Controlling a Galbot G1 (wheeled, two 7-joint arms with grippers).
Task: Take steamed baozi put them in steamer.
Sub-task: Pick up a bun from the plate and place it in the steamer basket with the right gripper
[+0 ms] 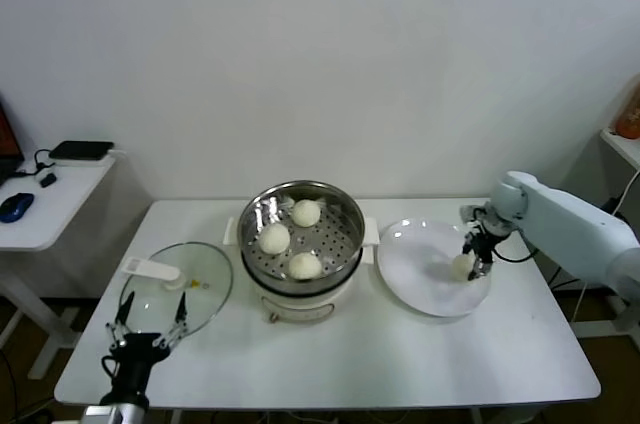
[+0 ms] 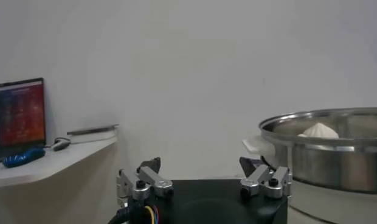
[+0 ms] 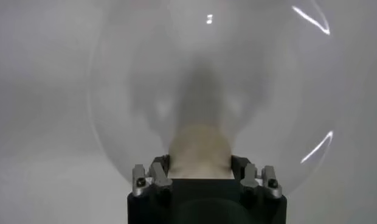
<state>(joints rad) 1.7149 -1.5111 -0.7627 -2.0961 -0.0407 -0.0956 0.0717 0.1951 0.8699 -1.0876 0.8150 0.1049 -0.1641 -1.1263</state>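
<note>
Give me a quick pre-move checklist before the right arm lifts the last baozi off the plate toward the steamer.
1. Right gripper around the last baozi on the white plate: ok; in the right wrist view the bun sits between the fingers.
2. Grip firmly closed: ok; the fingers have closed on the bun.
3. Free spot in the steamer: ok; three baozi inside, with bare perforated floor on the side nearest the plate.
4. Glass lid off the steamer: ok; it lies on the table to the steamer's left.
5. Left gripper out of the path: ok; open, high over the lid's near edge.
</note>
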